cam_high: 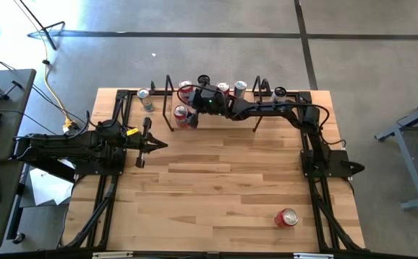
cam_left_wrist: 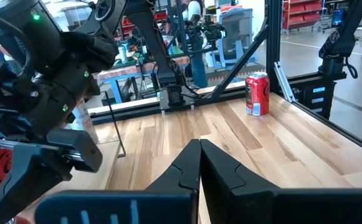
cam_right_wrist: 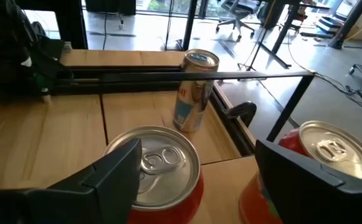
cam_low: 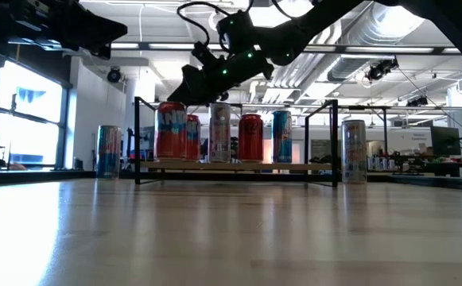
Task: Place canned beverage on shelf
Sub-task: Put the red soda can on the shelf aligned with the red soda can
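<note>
The shelf (cam_low: pixel 238 166) stands at the table's far middle, a black wire frame (cam_high: pixel 168 108) at each end. Several cans stand upright on its board. My right gripper (cam_right_wrist: pixel 198 155) is open at the shelf's left end, its fingers on either side of the top of a red can (cam_right_wrist: pixel 159 165) that stands on the board's near left (cam_high: pixel 185 115). A second red can (cam_right_wrist: pixel 330 152) stands just beyond one finger. My left gripper (cam_high: pixel 151 144) is shut and empty over the table's left middle. My right gripper comes from above, slanting down from the table's right. One finger (cam_right_wrist: pixel 115 168) overlaps the red can's rim (cam_right_wrist: pixel 131 140) in the wrist view, and I cannot tell whether it touches. The other finger (cam_right_wrist: pixel 293 177) stands clear of the can.
A slim can (cam_high: pixel 145 97) stands on the table left of the shelf, and another (cam_high: pixel 279 93) to its right. A red can (cam_high: pixel 286 217) stands upright near the table's near right corner; it also shows in the left wrist view (cam_left_wrist: pixel 257 93). Bare wood lies in the table's middle.
</note>
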Robot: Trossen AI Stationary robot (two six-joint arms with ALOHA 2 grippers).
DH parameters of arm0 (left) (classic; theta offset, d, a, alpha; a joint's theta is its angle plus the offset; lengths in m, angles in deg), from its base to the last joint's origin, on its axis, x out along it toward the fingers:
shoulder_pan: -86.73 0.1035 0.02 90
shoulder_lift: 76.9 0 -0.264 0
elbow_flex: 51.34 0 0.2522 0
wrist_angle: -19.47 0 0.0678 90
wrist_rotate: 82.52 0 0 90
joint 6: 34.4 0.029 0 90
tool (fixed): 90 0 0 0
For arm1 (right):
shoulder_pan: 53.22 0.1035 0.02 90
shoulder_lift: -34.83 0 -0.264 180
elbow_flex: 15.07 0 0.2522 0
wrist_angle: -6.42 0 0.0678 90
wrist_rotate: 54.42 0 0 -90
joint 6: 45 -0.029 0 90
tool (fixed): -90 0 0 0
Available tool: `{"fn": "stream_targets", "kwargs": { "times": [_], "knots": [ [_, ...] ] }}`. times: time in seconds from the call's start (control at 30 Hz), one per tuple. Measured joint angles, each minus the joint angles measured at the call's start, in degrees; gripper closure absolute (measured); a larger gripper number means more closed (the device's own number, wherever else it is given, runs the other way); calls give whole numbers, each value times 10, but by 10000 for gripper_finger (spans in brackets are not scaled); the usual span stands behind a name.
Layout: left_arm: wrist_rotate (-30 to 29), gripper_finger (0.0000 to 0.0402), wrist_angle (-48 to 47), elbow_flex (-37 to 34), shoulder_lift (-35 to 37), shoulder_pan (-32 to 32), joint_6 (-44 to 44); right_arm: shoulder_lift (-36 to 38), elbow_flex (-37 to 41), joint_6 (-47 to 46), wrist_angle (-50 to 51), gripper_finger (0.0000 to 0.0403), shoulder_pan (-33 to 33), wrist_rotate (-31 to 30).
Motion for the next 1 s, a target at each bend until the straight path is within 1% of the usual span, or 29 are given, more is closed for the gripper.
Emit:
{"fn": "stream_targets", "kwargs": {
  "times": [0.3, 0.53, 0.67, 0.87, 1.0],
  "knots": [
    [0, 401, -1, 0, 0, 0, 0, 31, 0, -1, 8, 107, 11, -8],
    [0, 401, 0, 0, 0, 0, 0, 19, 1, -1, 9, 108, 35, -4],
    [0, 401, 0, 0, 0, 0, 0, 4, 1, 1, 0, 108, 36, -53],
    [0, 401, 0, 0, 0, 0, 0, 0, 0, 0, 5, 108, 30, -60],
    [0, 401, -1, 0, 0, 0, 0, 0, 0, 0, 2, 108, 26, -96]
  ]
}}
